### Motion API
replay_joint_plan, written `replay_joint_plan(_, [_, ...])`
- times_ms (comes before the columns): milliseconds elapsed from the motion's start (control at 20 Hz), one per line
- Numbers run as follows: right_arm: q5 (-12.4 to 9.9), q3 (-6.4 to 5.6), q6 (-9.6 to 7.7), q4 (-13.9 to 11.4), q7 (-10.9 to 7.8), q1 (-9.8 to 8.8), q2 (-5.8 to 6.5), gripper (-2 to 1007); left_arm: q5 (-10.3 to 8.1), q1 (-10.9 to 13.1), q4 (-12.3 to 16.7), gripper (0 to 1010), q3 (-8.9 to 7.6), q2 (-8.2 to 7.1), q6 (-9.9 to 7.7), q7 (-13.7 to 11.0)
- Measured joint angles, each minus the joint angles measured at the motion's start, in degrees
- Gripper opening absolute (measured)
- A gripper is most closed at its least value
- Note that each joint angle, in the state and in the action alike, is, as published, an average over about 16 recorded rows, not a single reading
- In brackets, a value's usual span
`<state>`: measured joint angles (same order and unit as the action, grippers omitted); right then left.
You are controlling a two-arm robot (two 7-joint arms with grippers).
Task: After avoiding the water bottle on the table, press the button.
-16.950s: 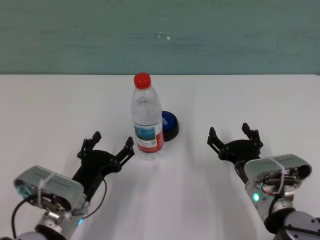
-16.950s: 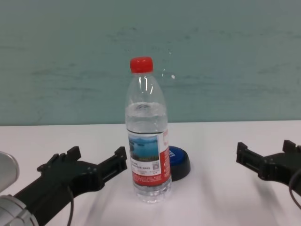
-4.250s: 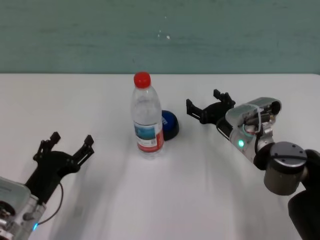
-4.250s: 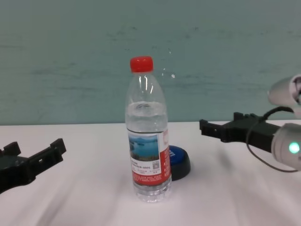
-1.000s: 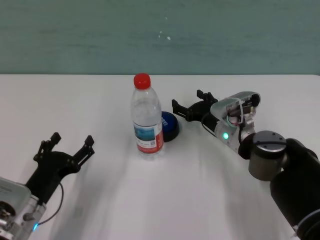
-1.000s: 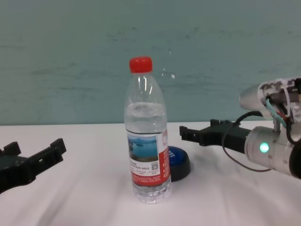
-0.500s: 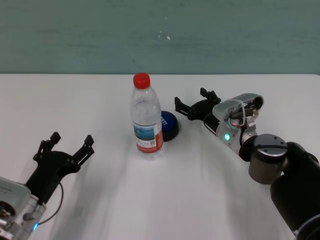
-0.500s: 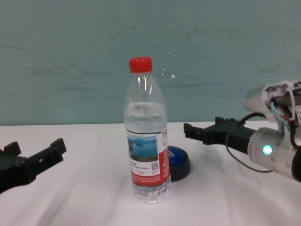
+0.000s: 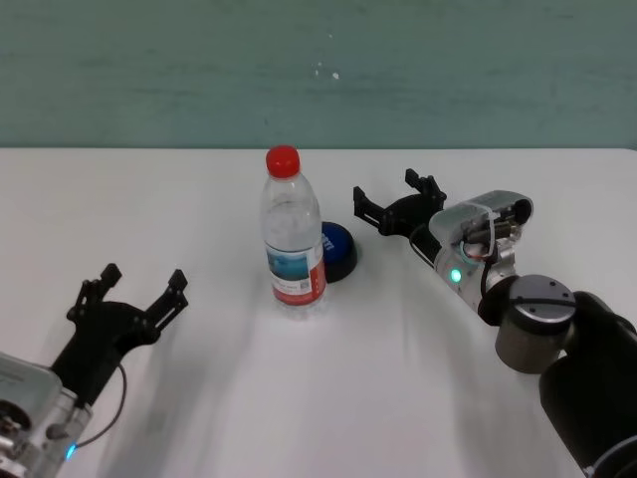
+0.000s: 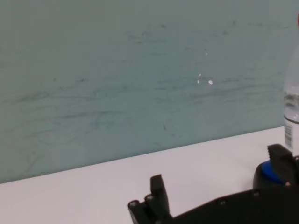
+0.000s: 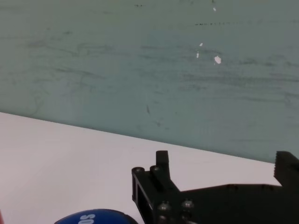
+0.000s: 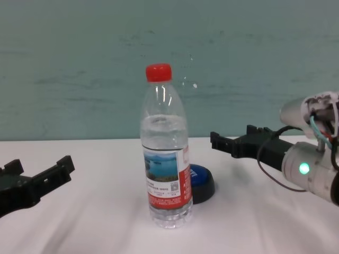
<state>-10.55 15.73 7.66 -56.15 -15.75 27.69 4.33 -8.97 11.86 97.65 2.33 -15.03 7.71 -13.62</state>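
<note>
The water bottle (image 9: 292, 229) stands upright mid-table, clear with a red cap; it also shows in the chest view (image 12: 167, 153). The blue button (image 9: 340, 251) on its black base sits just behind and right of the bottle on the white table (image 9: 328, 398), and shows in the chest view (image 12: 204, 181) and the right wrist view (image 11: 96, 217). My right gripper (image 9: 388, 194) is open and empty, hovering right of and beyond the button, apart from it and the bottle. My left gripper (image 9: 142, 279) is open and empty, parked at the near left.
A teal wall (image 9: 318, 70) runs along the table's far edge. The left wrist view shows the button (image 10: 267, 169) and the bottle's side (image 10: 293, 107) at the picture's edge. Nothing else stands on the table.
My right gripper has moved down and in toward the button since the earliest pictures. The bottle and button have not moved, but my left arm has shifted a little up and to the left.
</note>
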Motion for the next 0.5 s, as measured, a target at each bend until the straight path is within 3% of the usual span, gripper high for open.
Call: replay_joint_plan(500, [0.15, -0.65, 2.83, 0.06, -0.77, -0.64, -0.25, 1004, 0.00, 0.00, 0.00, 1010, 0.00, 0.00, 0.00, 0.00])
